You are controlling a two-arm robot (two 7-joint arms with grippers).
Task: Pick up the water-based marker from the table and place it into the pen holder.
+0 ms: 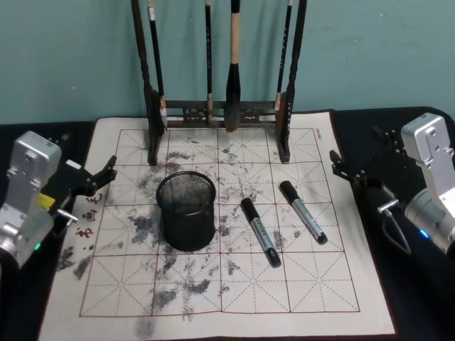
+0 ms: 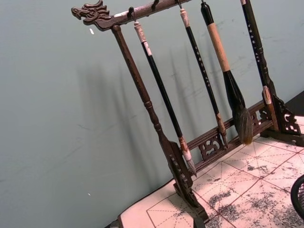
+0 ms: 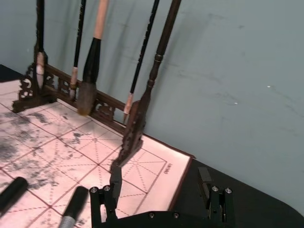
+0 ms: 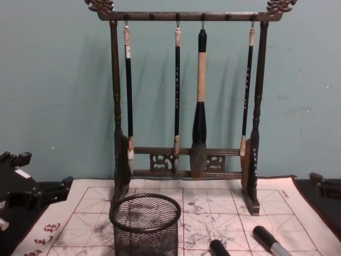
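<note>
Centrally on mat (image 1: 298, 291), pen holder (image 1: 186, 211) stands near marker (image 1: 259, 231).

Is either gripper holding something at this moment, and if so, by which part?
Nothing is held. The left gripper and the right gripper stand open and empty beside the gridded paper mat; the black-and-grey marker and its twin lie on it.

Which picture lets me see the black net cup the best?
The head view. It shows the whole pen holder standing on the practice mat, with its round rim and inside. The chest view sees it from the side, its bottom cut off. The left wrist view catches just an edge of it.
</note>
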